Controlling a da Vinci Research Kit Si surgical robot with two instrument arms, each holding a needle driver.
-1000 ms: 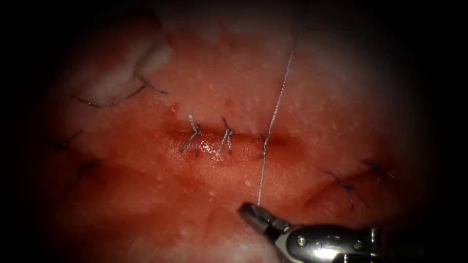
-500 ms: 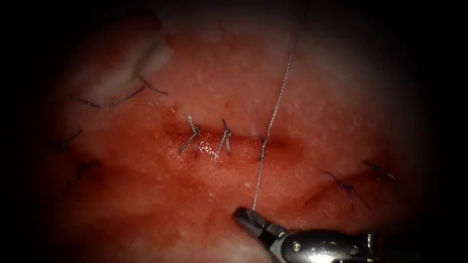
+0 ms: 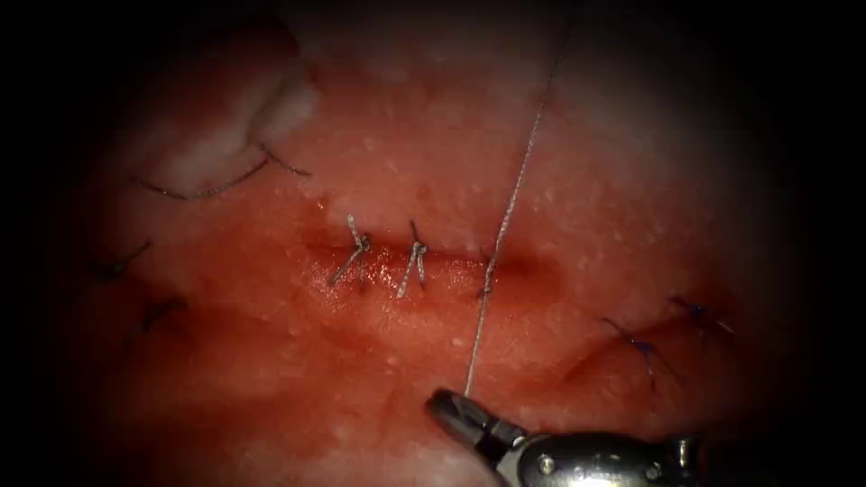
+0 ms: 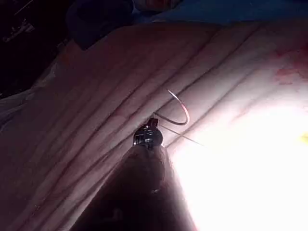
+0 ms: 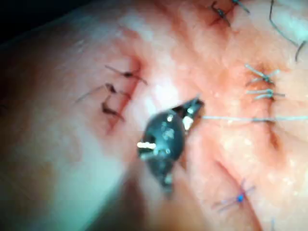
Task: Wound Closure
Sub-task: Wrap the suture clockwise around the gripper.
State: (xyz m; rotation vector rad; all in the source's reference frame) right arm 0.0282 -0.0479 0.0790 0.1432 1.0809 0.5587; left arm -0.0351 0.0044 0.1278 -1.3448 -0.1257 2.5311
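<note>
Since the earlier frames the right pincer (image 3: pixel 448 408) has been carried a little to the left and down in the endoscope view, and the thread (image 3: pixel 510 203) has been drawn along with it; the rest has stayed as it was. That pincer is seen closed on the thread just below the cut (image 3: pixel 433 261), the thread being clamped at its tip; from there the thread is held taut, crosses the cut at its third stitch (image 3: pixel 487 275), and runs up and away over the tissue (image 3: pixel 631 180). In the right wrist view the same pincer (image 5: pixel 192 108) is seen with the thread (image 5: pixel 250 118) stretched straight from it. Two finished stitches (image 3: pixel 354 245) lie to the left of the taut strand; older stitches (image 3: pixel 642 347) sit well apart on the right. In the left wrist view the left pincer (image 4: pixel 153 126) is seen closed on the needle (image 4: pixel 180 108), gripped near one end of its curve; the needle is held clear of the tissue, with thread trailing from it.

As a judgement: with the strand this tight, tissue at the third stitch could be cut through or its edges puckered if more pull were applied; the thread could fray or slip where it is pinched; the free needle point could scratch the tissue if the left arm were lowered.
</note>
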